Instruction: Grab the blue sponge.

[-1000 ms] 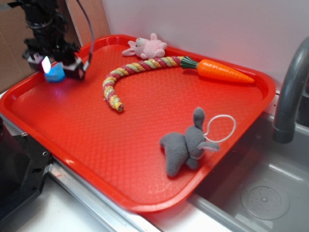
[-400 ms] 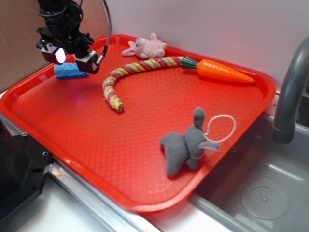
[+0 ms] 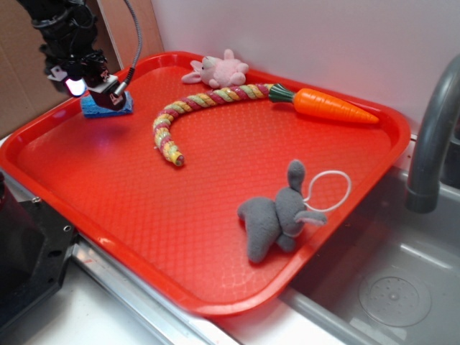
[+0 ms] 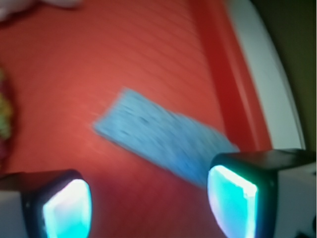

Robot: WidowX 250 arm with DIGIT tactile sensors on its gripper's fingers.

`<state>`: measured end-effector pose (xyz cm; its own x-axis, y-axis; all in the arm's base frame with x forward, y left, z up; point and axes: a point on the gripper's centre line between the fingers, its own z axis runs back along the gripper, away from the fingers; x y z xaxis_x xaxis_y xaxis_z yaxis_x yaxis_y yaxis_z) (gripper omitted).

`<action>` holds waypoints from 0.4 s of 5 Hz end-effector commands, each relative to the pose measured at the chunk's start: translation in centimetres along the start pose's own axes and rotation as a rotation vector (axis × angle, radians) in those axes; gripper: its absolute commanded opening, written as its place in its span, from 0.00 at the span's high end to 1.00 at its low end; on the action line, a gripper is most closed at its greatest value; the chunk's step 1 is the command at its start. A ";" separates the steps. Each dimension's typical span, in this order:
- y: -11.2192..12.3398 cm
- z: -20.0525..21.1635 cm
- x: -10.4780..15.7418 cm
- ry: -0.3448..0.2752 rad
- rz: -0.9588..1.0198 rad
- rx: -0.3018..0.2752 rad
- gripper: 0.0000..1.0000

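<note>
The blue sponge (image 3: 109,107) lies flat on the red tray (image 3: 208,215) near its far left rim. My gripper (image 3: 90,91) hovers just above the sponge's left end, jaws open and empty. In the wrist view the sponge (image 4: 163,139) lies slantwise on the tray (image 4: 124,54), ahead of the gripper (image 4: 148,208). The right fingertip (image 4: 233,203) overlaps the sponge's near right corner. The left fingertip (image 4: 67,208) is over bare tray. Nothing is between the pads.
A striped rope toy (image 3: 194,108), a pink plush (image 3: 219,70), an orange carrot (image 3: 334,106) and a grey plush rabbit (image 3: 277,213) lie on the tray. A grey faucet (image 3: 431,136) and sink stand at the right. A brown wall is behind the arm.
My gripper was low around the sponge a second ago. It rose and swung right, then back left. The sponge stays on the tray.
</note>
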<state>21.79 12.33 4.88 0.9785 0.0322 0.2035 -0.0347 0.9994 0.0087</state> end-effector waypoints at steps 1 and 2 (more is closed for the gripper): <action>-0.7 -2.7 2.6 0.027 -0.486 -0.002 0.00; -0.6 -3.6 2.3 0.025 -0.602 -0.018 0.00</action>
<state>24.29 11.61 1.53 0.8350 -0.5339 0.1332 0.5294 0.8455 0.0702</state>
